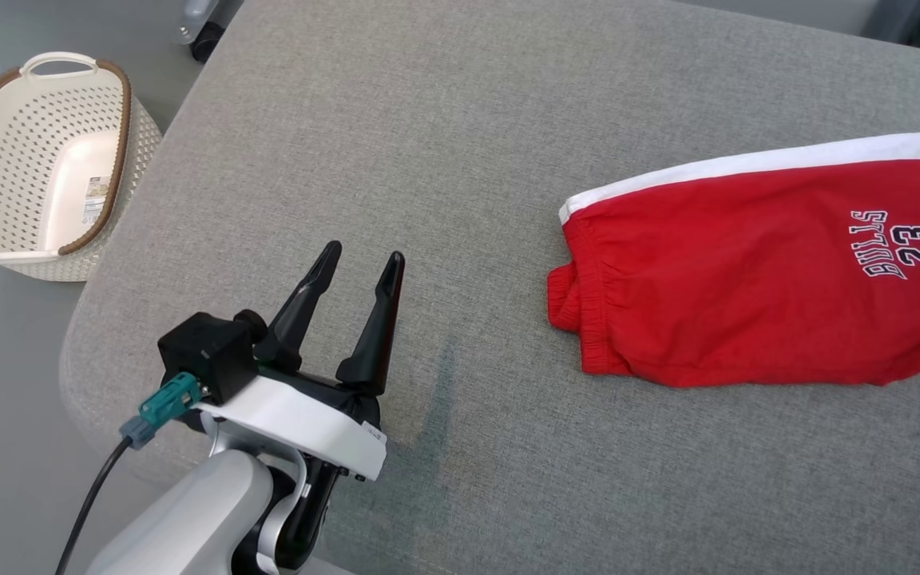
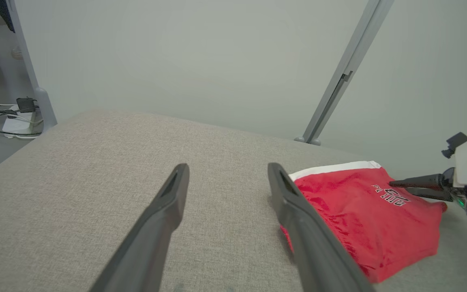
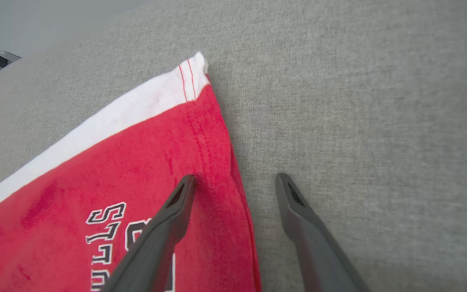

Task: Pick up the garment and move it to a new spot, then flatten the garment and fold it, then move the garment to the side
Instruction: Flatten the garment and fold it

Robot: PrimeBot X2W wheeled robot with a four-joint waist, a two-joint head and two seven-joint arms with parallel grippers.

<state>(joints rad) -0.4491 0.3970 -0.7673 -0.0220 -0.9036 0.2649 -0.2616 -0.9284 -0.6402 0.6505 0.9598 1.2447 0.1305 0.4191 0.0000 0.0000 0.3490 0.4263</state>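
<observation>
Seemingly folded, red Bulls shorts [image 1: 755, 279] lie on a grey padded table [image 1: 460, 120].
Left gripper [image 1: 366, 251] and right gripper [image 3: 236, 177] spread, empty, right straddling the hem; moving aside seems remaining.

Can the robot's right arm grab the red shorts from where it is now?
Probably yes. The right arm's fingers are open at the hem of the red shorts, one over the cloth and the other over the grey cushion. Nothing sits between them and the shorts.
</observation>
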